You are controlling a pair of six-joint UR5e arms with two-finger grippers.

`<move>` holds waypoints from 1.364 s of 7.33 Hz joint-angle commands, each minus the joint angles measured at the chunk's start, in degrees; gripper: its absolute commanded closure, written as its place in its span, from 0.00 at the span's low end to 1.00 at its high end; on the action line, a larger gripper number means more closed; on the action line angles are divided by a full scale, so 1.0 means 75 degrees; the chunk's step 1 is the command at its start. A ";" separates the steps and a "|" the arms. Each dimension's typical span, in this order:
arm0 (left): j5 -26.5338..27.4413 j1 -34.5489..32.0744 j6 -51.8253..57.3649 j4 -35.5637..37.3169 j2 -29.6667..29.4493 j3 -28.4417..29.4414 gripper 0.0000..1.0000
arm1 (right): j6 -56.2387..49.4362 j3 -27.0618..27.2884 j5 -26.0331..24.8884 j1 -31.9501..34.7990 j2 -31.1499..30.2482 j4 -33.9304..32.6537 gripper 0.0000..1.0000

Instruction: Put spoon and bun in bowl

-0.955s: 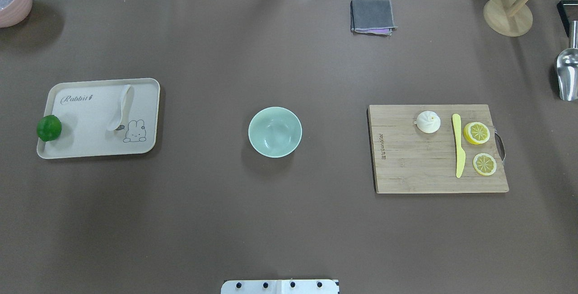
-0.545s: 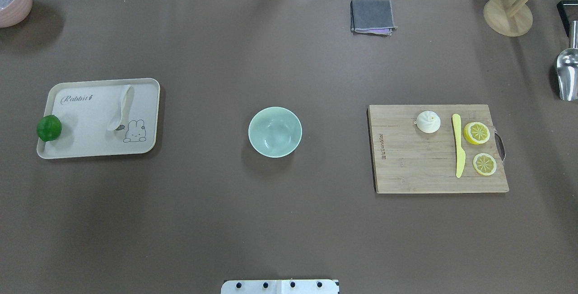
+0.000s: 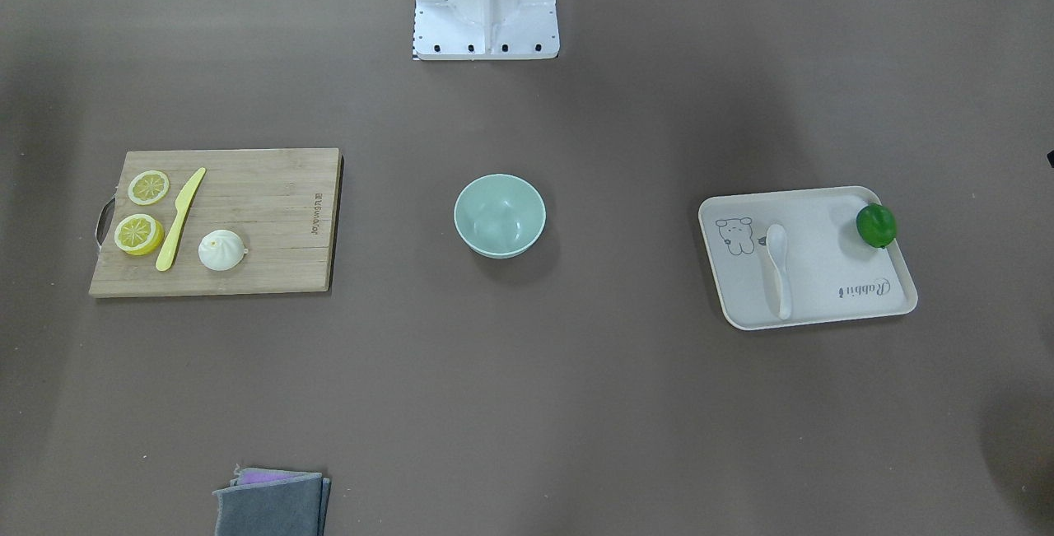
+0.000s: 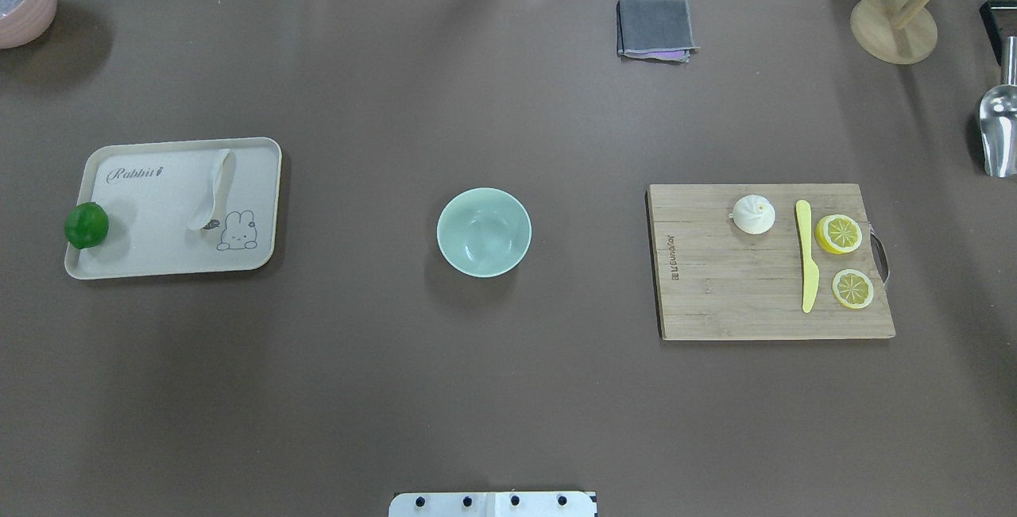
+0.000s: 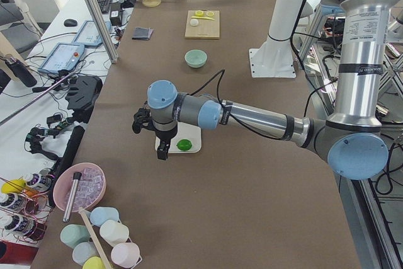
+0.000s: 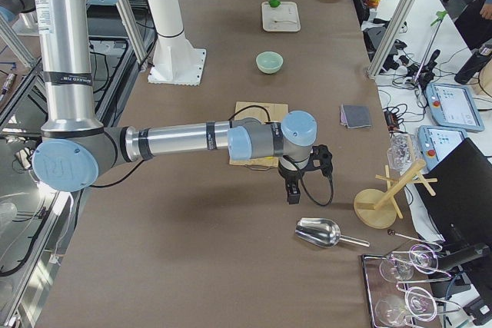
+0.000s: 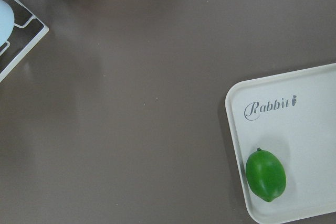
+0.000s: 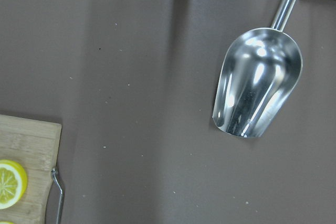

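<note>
The white spoon [image 4: 213, 187] lies on the beige tray [image 4: 143, 255] at the left, next to a rabbit drawing. The pleated white bun [image 4: 753, 214] sits on the wooden cutting board [image 4: 731, 295] at the right. The mint-green bowl [image 4: 484, 232] stands empty at the table's middle. My left gripper [image 5: 162, 150] shows only in the exterior left view, above the table by the tray's outer end. My right gripper [image 6: 292, 193] shows only in the exterior right view, beyond the board's outer end. I cannot tell whether either is open or shut.
A green fruit [image 4: 86, 225] sits on the tray's left edge. A yellow knife [image 4: 806, 255] and two lemon slices [image 4: 838, 233] lie on the board. A grey cloth [image 4: 654, 28], a wooden stand [image 4: 894, 28], a metal scoop [image 4: 997, 132] and a pink bowl [image 4: 24, 1] stand at the table's edges.
</note>
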 commanded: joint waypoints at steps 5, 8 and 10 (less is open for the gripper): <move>-0.0569 0.0237 -0.0152 -0.0007 -0.0136 -0.0095 0.02 | 0.6130 0.0052 -0.0784 -0.3500 0.0505 0.3998 0.00; -0.0558 0.0507 -0.0657 -0.0007 -0.0322 -0.0049 0.02 | 0.7183 0.0263 -0.1923 -0.4886 0.0741 0.4084 0.00; -0.0522 0.0613 -0.0657 -0.0007 -0.0358 -0.0013 0.02 | 0.7184 0.0112 -0.1994 -0.5273 0.0776 0.4084 0.02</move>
